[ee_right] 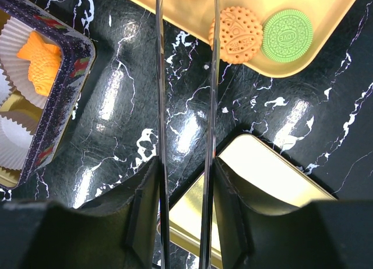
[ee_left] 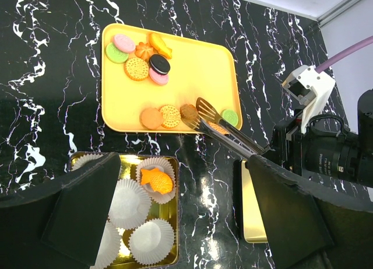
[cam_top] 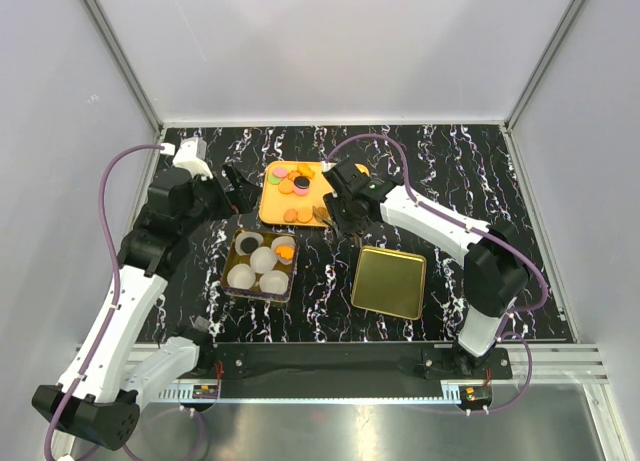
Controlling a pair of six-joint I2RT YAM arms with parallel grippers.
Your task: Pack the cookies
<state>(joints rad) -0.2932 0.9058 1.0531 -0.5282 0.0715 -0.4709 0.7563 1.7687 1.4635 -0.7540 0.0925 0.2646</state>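
The right end effector is gripping metal tongs, its fingers partly closed on the handles. The tong tips are sitting at a brown cookie on the near edge of the orange tray. Most cookies are lying on that tray, at 1 o'clock from the tin in the top view. A fish-shaped cookie is resting in a paper cup inside the tin. The left end effector is hovering above the tin, spread wide and holding nothing.
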